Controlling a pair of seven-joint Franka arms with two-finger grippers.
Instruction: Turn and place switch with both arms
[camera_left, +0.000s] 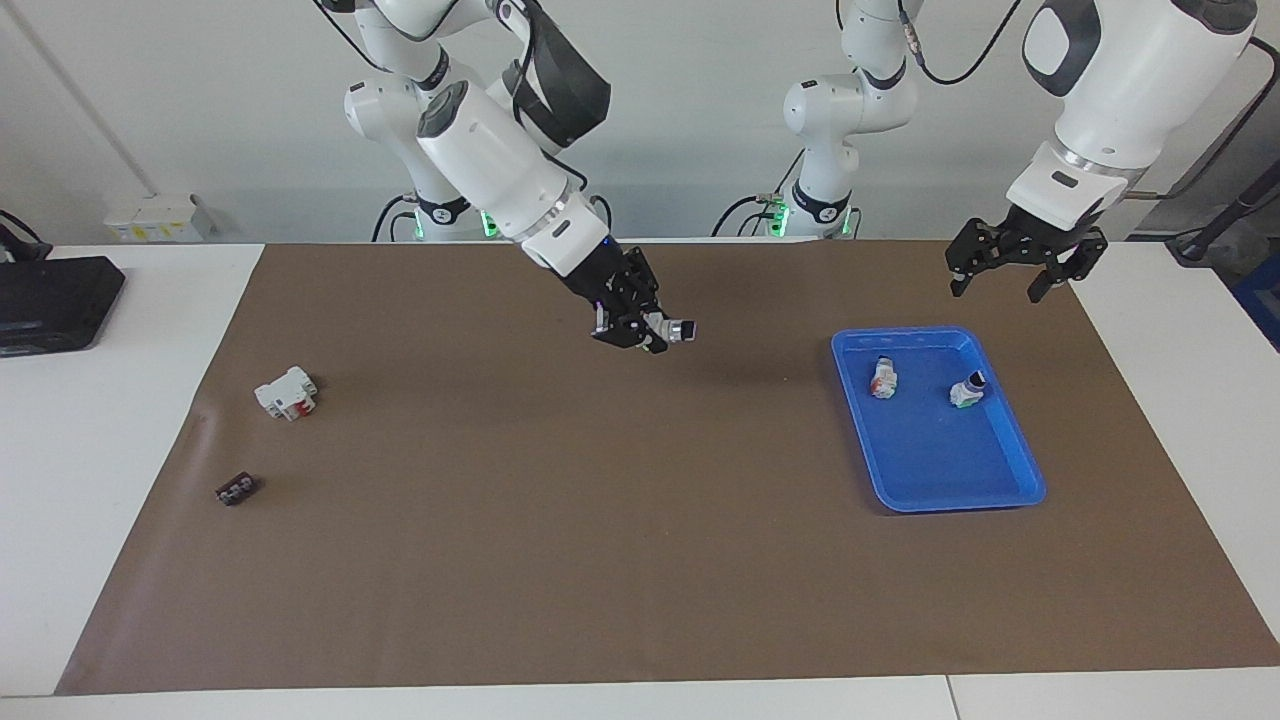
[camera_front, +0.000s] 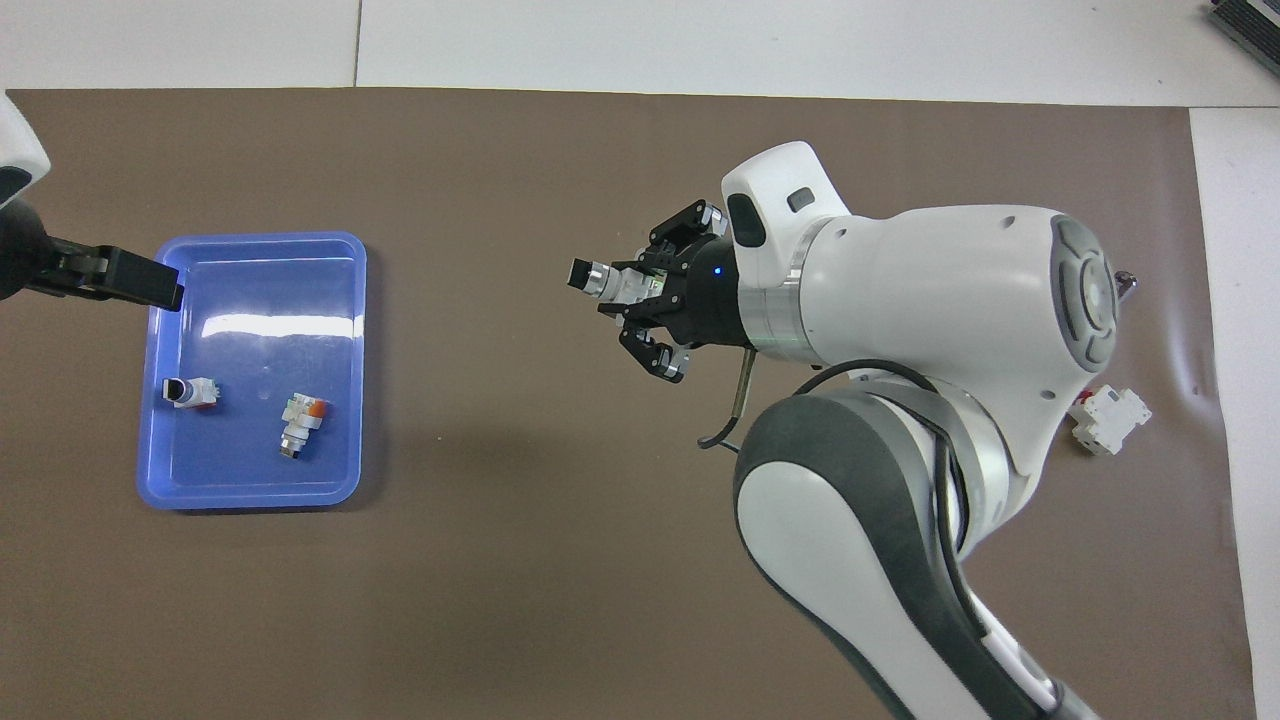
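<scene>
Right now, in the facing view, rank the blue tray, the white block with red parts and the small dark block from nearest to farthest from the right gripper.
From the right gripper, which holds the switch over the mat:
1. Blue tray, toward the left arm's end.
2. White block with red parts, toward the right arm's end.
3. Small dark block, same end, farther from the robots.
</scene>
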